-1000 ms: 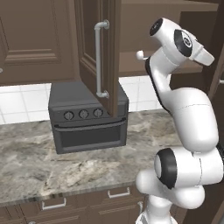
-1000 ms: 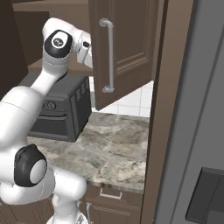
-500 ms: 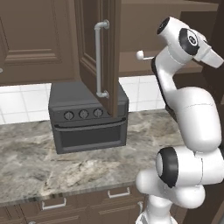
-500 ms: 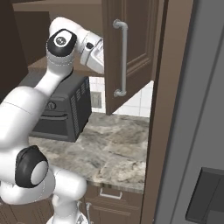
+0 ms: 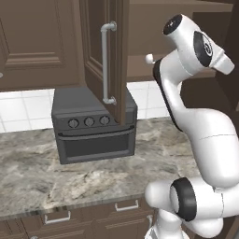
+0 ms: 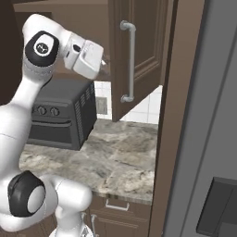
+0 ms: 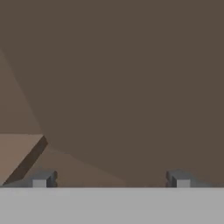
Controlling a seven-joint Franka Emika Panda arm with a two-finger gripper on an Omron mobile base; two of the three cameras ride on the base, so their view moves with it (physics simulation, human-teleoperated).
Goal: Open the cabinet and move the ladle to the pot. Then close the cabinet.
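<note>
Grey-brown marble counter (image 5: pixel 56 168) under dark wall cabinet (image 5: pixel 105 60), doors swung open; black toaster oven (image 5: pixel 93 126) against white tile. Gripper (image 7: pixel 111 179) raised inside, fingertips spread wide, empty.

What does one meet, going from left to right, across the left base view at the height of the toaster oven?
Toaster oven → open cabinet door in front of its right part → white arm.
</note>
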